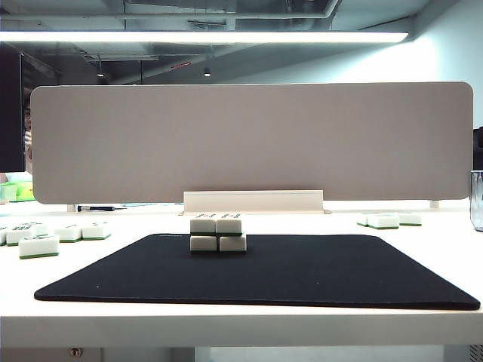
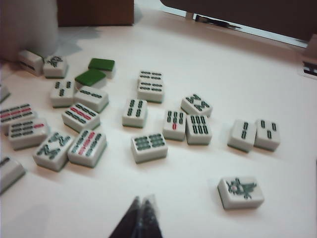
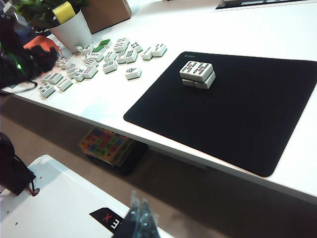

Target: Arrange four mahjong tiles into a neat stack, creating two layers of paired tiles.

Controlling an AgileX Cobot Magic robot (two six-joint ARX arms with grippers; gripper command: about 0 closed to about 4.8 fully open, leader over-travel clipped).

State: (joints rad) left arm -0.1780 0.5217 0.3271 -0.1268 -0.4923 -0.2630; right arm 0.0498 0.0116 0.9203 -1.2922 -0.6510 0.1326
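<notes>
Bright overhead ceiling strip light [image 1: 204, 36], white table [image 1: 226, 320] glare, softly blurred left wrist view.

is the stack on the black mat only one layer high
No, the stack on the black mat shows two layers of paired tiles, one pair resting on the other.

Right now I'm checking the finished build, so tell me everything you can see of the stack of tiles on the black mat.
The stack is four glossy white mahjong tiles with thin green backs, two side by side below and two on top, a green band showing between the layers. The top faces carry small dark printed marks with touches of red. It stands upright and compact, the layers roughly aligned, near the mat's far edge. Only the mat touches it. Neither the left gripper nor the right gripper, both shut, is near.
</notes>
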